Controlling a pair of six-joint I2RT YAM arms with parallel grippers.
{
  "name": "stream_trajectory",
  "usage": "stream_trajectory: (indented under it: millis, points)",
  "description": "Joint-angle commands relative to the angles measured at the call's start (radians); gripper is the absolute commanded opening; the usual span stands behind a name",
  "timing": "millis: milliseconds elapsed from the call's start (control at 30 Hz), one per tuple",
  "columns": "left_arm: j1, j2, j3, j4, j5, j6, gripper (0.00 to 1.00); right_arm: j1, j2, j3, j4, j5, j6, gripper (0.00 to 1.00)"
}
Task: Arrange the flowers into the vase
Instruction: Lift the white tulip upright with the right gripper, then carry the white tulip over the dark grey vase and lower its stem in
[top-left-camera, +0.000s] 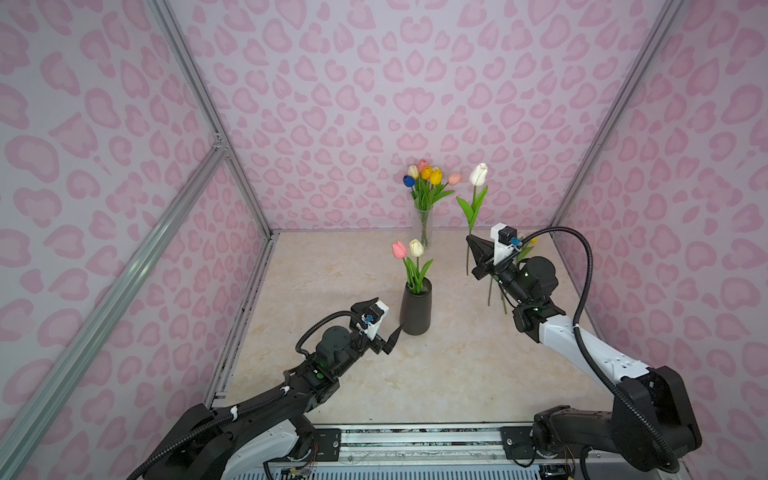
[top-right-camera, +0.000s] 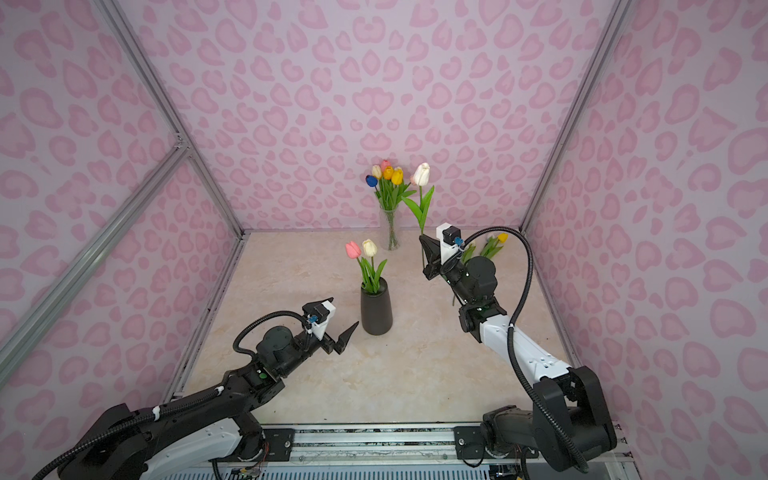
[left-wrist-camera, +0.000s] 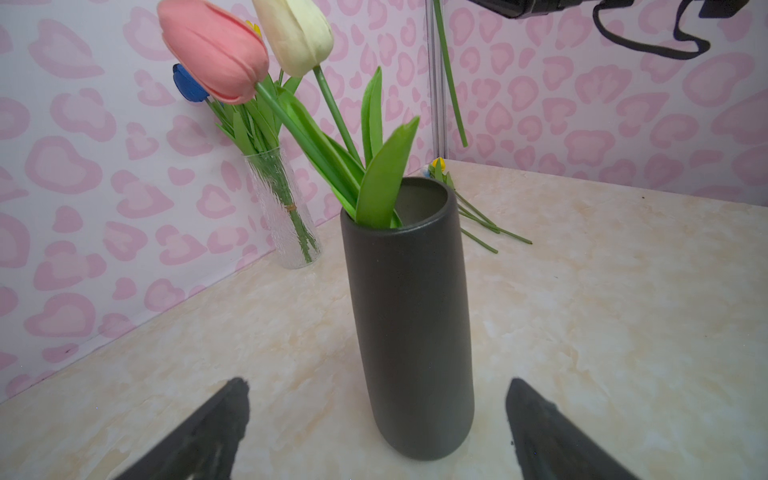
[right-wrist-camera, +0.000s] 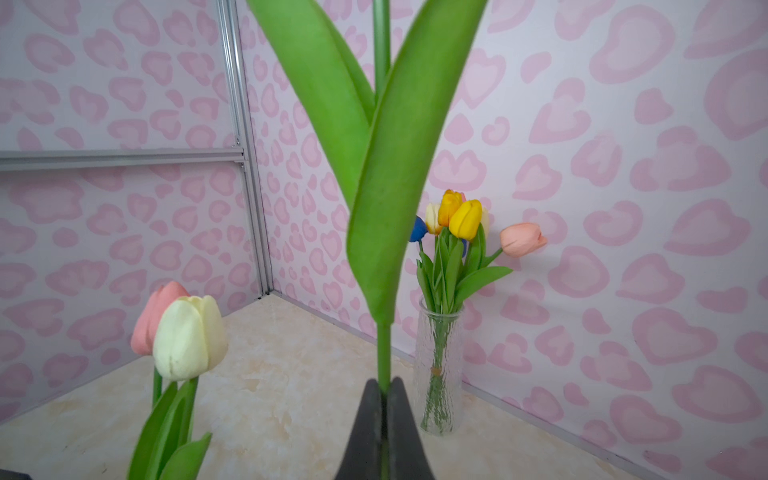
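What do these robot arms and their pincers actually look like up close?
The left arm and right arm mix black rounded joints with white shell sections, and a ribbed black cable hose loops along each. A white camera block with a blue plug sits at each wrist. The left gripper and right gripper each have two black, pointed, wedge-shaped fingers.

The dark vase (left-wrist-camera: 409, 324) is matt and smooth, ceramic-looking. The far glass vase (left-wrist-camera: 286, 224) is clear with a rippled, textured wall. The tabletop (top-left-camera: 436, 374) looks like cream marble with a soft sheen. The walls (top-left-camera: 332, 83) are matt printed sheet; the frame bar (right-wrist-camera: 124, 158) is brushed metal. The pink tulip (left-wrist-camera: 216, 50) has matt, rubbery petals; the white tulip (top-left-camera: 478, 174) has smooth, faintly shiny plastic leaves. The left gripper (left-wrist-camera: 376, 380) has fingers (left-wrist-camera: 544, 432) of matt, grainy black plastic
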Motion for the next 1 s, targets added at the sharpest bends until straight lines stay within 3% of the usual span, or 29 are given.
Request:
stream_trajectory:
  millis: [0,567,967]
  points:
    - [0.001,0.003,0.007,0.027,0.001,-0.004,0.97,0.032,-0.015,-0.041,0.182,-0.029,0.044,0.0]
    - [0.0,0.007,0.008,0.03,-0.002,-0.002,0.97,0.215,0.177,-0.081,0.611,0.058,0.242,0.0]
    - [0.0,0.004,0.007,0.029,-0.006,-0.002,0.97,0.234,0.121,-0.06,0.48,0.043,0.2,0.0]
